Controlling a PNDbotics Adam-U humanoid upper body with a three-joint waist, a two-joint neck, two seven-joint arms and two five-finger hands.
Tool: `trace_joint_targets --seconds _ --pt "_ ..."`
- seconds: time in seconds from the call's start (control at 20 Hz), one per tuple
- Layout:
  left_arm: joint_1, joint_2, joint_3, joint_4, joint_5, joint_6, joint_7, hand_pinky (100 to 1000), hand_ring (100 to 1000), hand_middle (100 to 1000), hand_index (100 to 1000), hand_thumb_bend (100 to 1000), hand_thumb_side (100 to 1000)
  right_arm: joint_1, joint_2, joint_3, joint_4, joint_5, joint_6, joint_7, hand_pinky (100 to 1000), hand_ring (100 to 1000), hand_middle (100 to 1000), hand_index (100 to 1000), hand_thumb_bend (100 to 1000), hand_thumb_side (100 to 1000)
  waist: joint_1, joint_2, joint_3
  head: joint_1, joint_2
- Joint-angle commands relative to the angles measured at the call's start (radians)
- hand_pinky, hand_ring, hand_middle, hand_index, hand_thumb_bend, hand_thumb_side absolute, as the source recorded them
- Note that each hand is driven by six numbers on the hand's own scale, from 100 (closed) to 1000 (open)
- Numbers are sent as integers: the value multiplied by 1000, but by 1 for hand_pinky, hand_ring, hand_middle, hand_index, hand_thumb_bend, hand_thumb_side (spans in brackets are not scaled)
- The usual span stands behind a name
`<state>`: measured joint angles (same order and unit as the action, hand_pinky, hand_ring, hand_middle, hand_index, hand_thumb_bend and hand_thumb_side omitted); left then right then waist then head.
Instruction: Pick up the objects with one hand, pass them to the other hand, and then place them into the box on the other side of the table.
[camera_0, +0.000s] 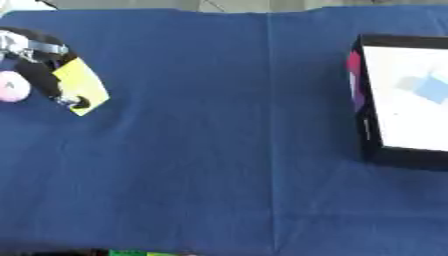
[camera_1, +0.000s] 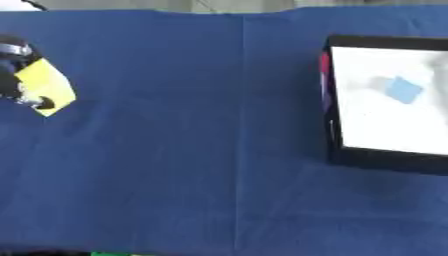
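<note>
Left hand, fingers curled around 1 yellow cube: probably light, best pinched across two opposite faces.

A blue cloth covers the whole table.

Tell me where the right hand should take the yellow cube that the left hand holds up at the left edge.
Take the yellow cube by its free right side, coming from the right. The left hand covers its left side with fingers curled round it, so the uncovered part faces the box side. Pinching across two opposite faces probably suits best.
</note>
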<state>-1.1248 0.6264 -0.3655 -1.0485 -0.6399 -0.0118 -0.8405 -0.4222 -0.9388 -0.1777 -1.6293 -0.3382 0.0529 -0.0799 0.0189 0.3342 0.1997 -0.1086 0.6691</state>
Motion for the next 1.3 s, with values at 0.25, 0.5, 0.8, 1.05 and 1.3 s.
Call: trace_joint_targets --seconds 0.25,0.5,0.8,1.05,1.3 --pt "42 52 47 -205 3 23 281 779 728 609 586 100 259 -15 -26 -1 -46 9 -5 7 1000 1000 1000 1000 100 518 -9 -19 1 -14 -30" --pt "105 -21 71 -310 -69 27 472 772 709 607 581 100 212 -35 -10 23 -92 18 -2 34 1000 1000 1000 1000 100 513 -21 -21 3 -19 -33" --pt "168 -153 100 -378 -271 6 627 763 697 610 583 100 185 -83 29 71 -148 39 14 92 1000 1000 1000 1000 100 499 -36 -25 2 -15 -39" --pt "201 -261 134 -376 -407 5 724 753 685 611 583 100 166 -139 76 147 -199 80 38 197 1000 1000 1000 1000 100 504 -47 -27 -1 -4 -36" --pt "218 -321 158 -345 -523 17 807 738 669 605 582 100 141 -201 125 228 -249 112 82 315 1000 1000 1000 1000 100 517 -54 -30 -5 1 -34"
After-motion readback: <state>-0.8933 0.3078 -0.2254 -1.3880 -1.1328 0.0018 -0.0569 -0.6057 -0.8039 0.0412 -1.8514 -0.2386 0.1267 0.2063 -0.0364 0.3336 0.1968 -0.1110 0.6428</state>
